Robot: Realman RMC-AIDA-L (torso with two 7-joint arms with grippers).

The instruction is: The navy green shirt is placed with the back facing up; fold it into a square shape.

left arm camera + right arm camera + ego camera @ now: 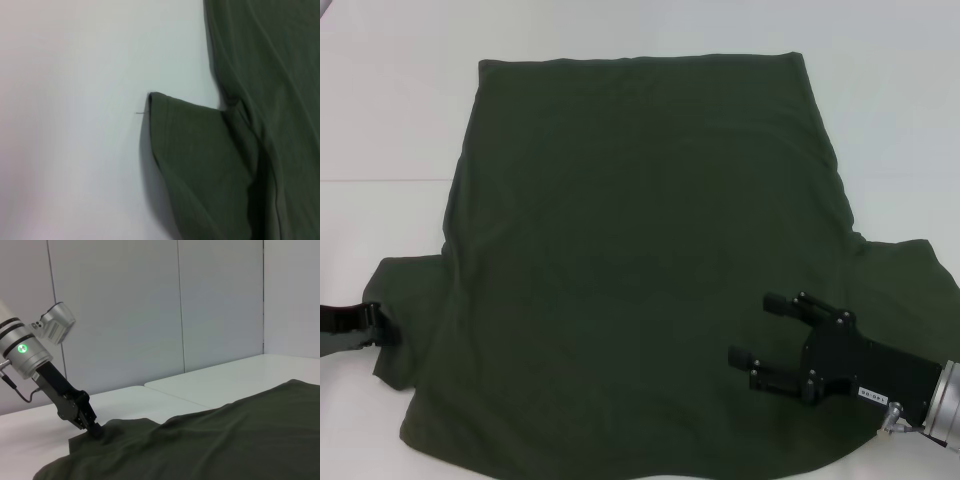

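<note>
Here right pincer (757,331) open over shirt (640,260); left pincer (382,325) at sleeve.

White tabletop (390,120) filling the frame, faint seam at left, pale grey panelled wall (150,305) behind

The navy green shirt (640,260) is covering most of the tabletop (390,110), leaving bare strips along the far edge and both far corners. The left gripper (375,325) is occupying the left sleeve's end.

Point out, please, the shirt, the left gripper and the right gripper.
shirt (640,250): head view, middle of its back.
left gripper (95,431): right wrist view, tip at the sleeve edge.
right gripper (760,330): head view, between its open jaws.
</note>
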